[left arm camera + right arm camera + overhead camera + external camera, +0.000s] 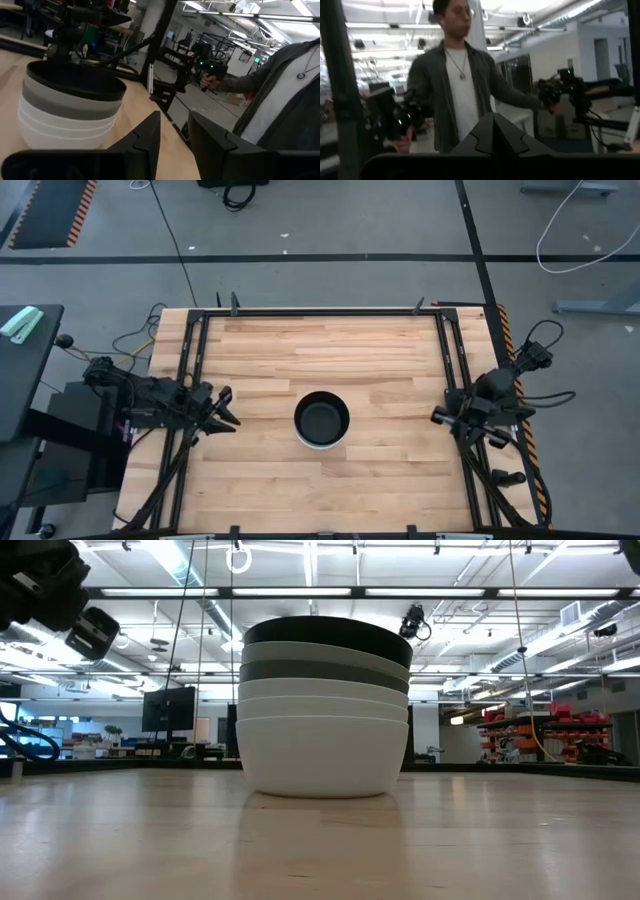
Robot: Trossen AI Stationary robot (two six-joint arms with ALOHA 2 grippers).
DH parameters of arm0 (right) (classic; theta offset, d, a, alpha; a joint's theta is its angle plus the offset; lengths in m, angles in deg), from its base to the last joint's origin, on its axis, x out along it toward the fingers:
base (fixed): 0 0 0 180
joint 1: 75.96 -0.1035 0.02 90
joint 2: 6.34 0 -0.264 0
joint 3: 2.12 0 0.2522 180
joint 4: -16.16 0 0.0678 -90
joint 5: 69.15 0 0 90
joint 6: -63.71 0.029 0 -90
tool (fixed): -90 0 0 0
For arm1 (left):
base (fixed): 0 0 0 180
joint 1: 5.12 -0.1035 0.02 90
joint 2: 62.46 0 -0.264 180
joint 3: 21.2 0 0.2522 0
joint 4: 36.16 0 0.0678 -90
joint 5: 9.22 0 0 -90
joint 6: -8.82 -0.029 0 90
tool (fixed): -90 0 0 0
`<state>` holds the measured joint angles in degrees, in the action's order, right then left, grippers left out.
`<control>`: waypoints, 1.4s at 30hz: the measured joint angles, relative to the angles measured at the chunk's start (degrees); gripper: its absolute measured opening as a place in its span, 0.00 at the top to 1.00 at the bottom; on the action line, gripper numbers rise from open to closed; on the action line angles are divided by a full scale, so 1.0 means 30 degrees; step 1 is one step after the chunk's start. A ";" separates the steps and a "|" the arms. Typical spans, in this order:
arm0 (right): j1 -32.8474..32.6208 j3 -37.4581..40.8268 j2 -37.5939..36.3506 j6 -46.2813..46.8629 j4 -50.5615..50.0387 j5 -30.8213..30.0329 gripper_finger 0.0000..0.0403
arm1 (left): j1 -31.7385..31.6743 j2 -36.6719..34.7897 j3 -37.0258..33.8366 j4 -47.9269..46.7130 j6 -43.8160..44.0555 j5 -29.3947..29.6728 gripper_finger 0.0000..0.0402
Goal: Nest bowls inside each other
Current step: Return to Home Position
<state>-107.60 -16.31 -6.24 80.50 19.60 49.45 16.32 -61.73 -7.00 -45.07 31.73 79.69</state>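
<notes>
All the bowls sit nested in one stack (pixel 321 420) at the middle of the table, its bottom white bowl resting on the wood. In the low view the stack (pixel 324 710) shows white bowls below, then dark grey, light grey-green, and a black bowl on top. The left wrist view shows the stack (pixel 70 107) ahead of my left gripper (pixel 175 127), which is open and hovers near the table's left edge (pixel 226 412). My right gripper (pixel 438 417) is shut, back at the table's right edge, its closed fingers (pixel 493 131) facing the room.
Black metal rails (pixel 450 370) run along the table's left, right and far edges. A person (pixel 452 80) in a grey jacket stands beyond the table holding hand controllers; a sleeve (pixel 280 75) also shows in the left wrist view. Bare wood surrounds the stack.
</notes>
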 joint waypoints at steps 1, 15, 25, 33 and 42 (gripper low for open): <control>0.0001 0.0000 0.0000 -0.0314 -0.0359 0.0000 0.97 | 0.0000 0.0000 0.0000 -0.0110 0.0000 0.0000 0.73; 0.0000 -0.0007 0.0000 -0.1665 -0.3200 0.0000 0.97 | 0.0001 0.0000 -0.0007 -0.0901 -0.0066 0.0000 0.73; 0.0000 -0.0007 0.0015 -0.1665 -0.4173 -0.0007 0.97 | 0.0004 0.0000 -0.0005 -0.0952 -0.0941 0.0000 0.73; 0.0006 -0.0007 0.0015 -0.1665 -0.4173 -0.0002 0.97 | 0.0006 0.0000 -0.0007 -0.0952 -0.0998 0.0000 0.73; 0.0001 -0.0007 0.0015 -0.1657 -0.4165 -0.0007 0.97 | 0.0001 0.0000 -0.0007 -0.0953 -0.0992 -0.0003 0.73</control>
<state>-107.59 -16.33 -6.19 75.53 7.11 49.42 16.32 -61.73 -7.02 -47.93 28.76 79.68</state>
